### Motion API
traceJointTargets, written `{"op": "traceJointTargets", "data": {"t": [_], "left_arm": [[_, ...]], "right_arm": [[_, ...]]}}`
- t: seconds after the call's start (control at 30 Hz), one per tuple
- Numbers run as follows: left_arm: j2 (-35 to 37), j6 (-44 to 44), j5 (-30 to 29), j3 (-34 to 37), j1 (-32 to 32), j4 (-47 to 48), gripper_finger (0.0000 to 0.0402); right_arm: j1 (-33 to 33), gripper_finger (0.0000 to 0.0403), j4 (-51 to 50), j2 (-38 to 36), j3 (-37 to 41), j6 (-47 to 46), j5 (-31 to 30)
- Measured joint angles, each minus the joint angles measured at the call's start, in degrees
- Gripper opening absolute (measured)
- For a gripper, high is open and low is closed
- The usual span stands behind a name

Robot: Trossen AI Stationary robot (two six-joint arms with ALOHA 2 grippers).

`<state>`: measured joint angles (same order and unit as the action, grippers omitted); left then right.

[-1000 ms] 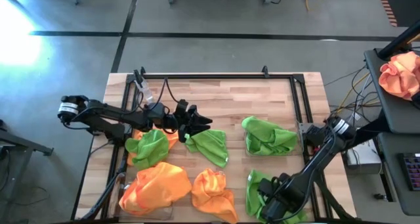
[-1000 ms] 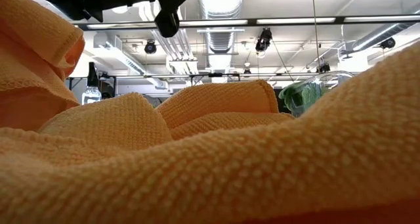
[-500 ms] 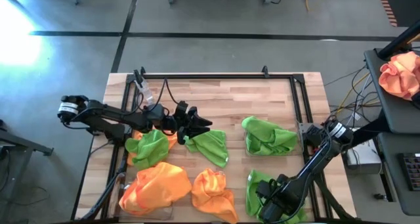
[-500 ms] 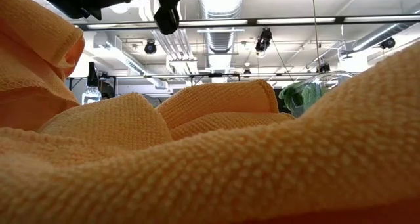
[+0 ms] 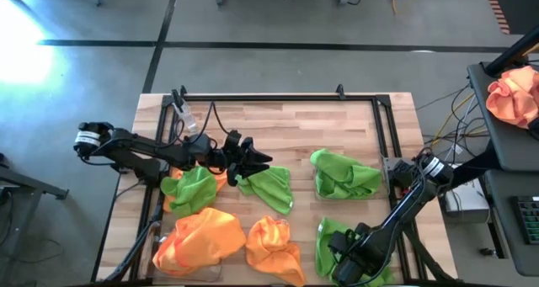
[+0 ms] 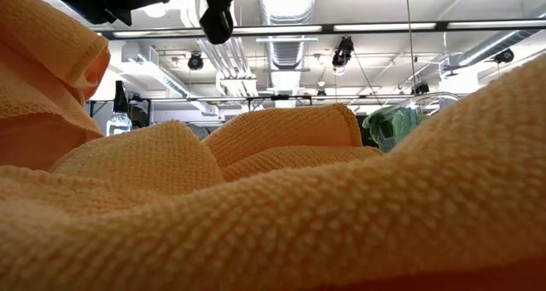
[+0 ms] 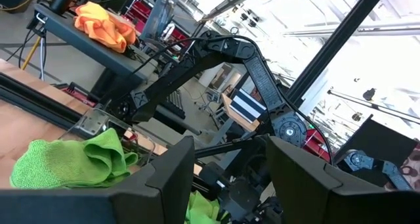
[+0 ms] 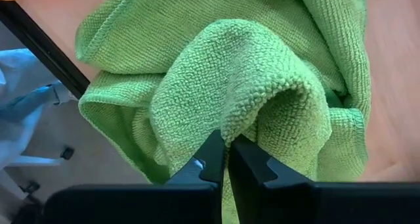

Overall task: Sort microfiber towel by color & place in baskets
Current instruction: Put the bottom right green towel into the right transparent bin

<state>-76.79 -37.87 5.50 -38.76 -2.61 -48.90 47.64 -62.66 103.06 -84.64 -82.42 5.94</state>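
Wooden bench (image 5: 286,127), framed by black rails. Right tool (image 8: 228,159): near right corner, fingers pinched together on a green towel (image 8: 249,92). Left tool (image 5: 257,161): fingers apart, above another green towel (image 5: 271,186) mid-bench. Orange towels (image 5: 227,236) along near edge.

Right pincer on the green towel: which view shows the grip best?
Right wrist view: the right pincer is shut on a fold of the green towel. The high view shows only the arm over it; the low view misses it.
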Motion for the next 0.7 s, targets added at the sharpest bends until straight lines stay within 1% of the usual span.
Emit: {"op": "traceJointTargets", "data": {"t": [0.17, 0.3, 0.5, 0.7], "left_arm": [[0.0, 0.0, 0.0, 0.0, 0.0, 0.0, 0.0174], [0.0, 0.0, 0.0, 0.0, 0.0, 0.0, 0.0174], [0.0, -0.2, 0.0, 0.0, 0.0, -0.1, 0.0174], [0.0, -0.2, 0.0, 0.0, 0.0, -0.2, 0.0174]], "right_arm": [[-1.1, 0.0009, -1.2, -0.7, 0.0, 0.9, 0.0], [-2.5, 0.0009, -6.7, -2.0, -1.4, 2.4, -1.0], [-4.2, 0.0009, -15.7, -4.6, -5.1, 3.8, -6.4], [-5.5, 0.0009, -23.1, -7.3, -10.9, 3.8, -14.5]]}}
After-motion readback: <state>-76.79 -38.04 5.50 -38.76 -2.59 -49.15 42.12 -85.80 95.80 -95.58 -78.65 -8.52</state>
